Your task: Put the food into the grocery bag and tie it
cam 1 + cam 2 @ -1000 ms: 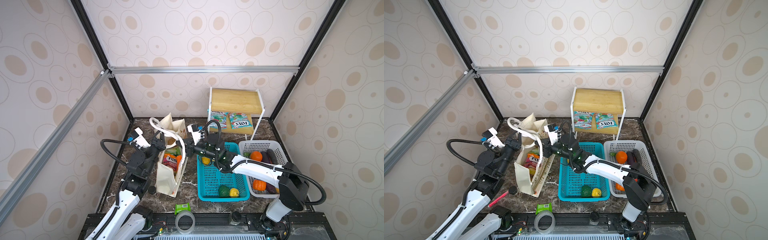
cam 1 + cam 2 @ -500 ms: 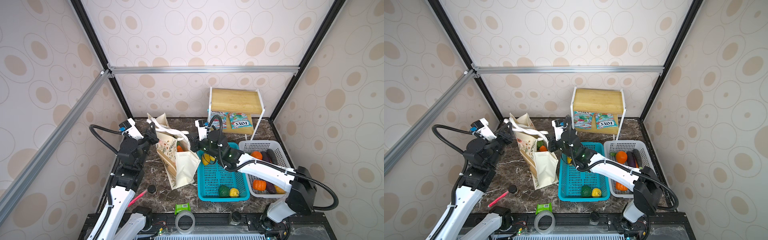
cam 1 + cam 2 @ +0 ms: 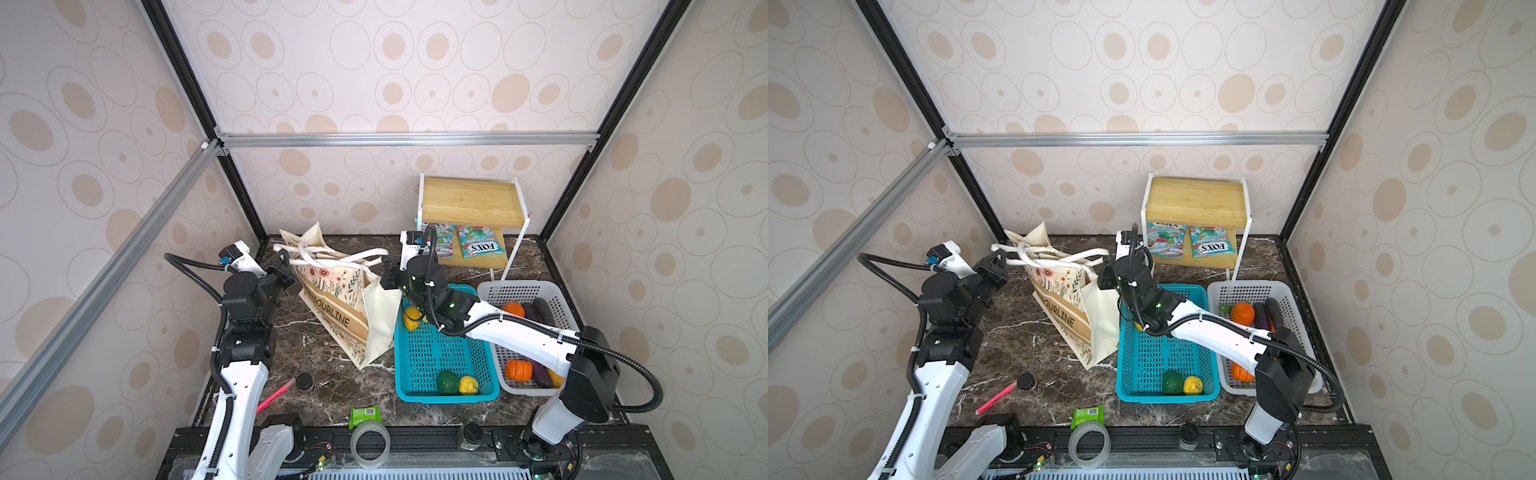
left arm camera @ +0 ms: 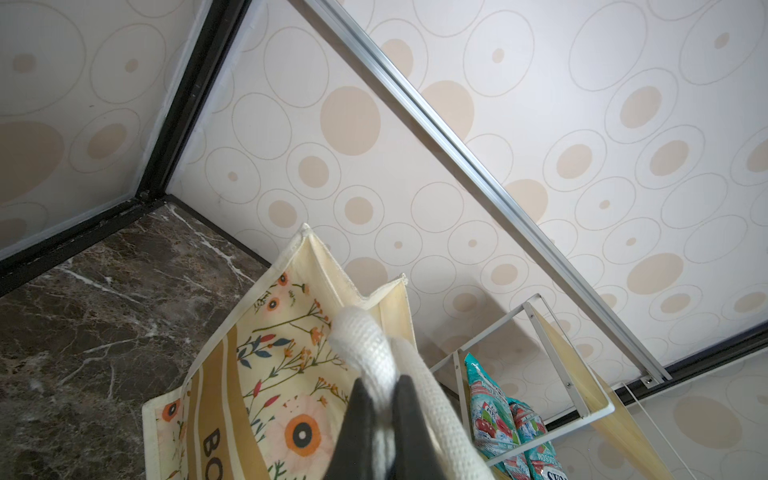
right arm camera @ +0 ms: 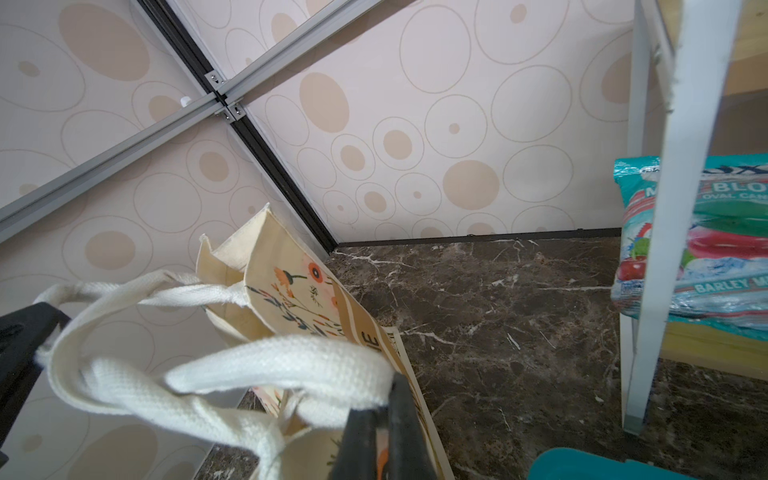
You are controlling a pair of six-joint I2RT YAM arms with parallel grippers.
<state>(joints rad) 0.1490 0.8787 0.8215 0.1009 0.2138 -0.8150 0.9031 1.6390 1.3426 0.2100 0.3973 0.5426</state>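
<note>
Inspected jaws first. Found left jaws pinched fully shut on one white woven rope handle (image 4: 368, 345); found right jaws likewise shut on second white rope handle (image 5: 286, 361). Noted both handles crossing over each other midway between the two sets of jaws, drawn fairly taut in both top views. Located large cream canvas floral tote with tan band (image 3: 332, 307) between and below the jaws, tilted rather than upright, base on dark marble bench (image 3: 316, 374). Could not see into tote; contents unconfirmed. Noted yellow toy lemon (image 3: 411, 318) in blue plastic basket (image 3: 446, 397) close beside right jaws, and glossy snack packets (image 3: 478, 245) on wooden shelf (image 3: 469, 199) just beyond right jaws, all outside tote. Judged step in hand to be tying. Recommend: hold both grips firm; pull outward evenly and level to cinch crossing down over tote mouth; avoid lifting, to prevent tipping; watch for rope slipping through either grip.
</note>
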